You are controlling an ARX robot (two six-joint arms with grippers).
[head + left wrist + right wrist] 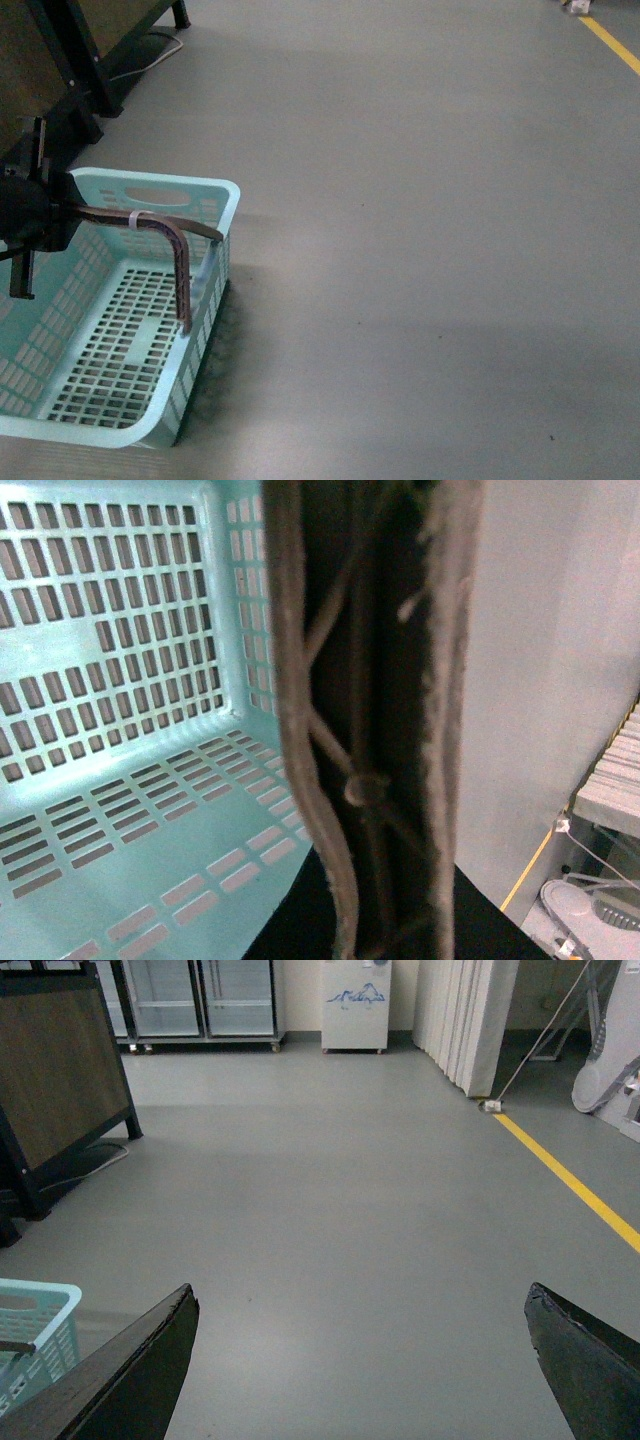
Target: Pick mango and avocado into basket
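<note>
Your left tool [58,212] is at the far left of the front view, closed on the handle [178,250] of the basket [160,181]. The handle runs level out of the tool, past a white tie [133,219], then bends down to the basket's right wall. The left wrist view shows the same grip from close up: the ribbed brown handle fills the middle of the picture, and the teal slotted walls and bottom lie behind it.

The basket sits low on your left, over the grey floor [420,250], with a dark shadow along its right side (you cannot tell from these views whether it rests on the floor or hangs just clear).

Your right tool [360,1305] is open. Its two black fingers [140,1370] stand wide apart with only floor between them. A corner of the basket shows beside one finger.

A dark board [55,1070] on a black stand is beyond the basket, and a yellow line [570,1180] runs along the floor, well apart on the right.
</note>
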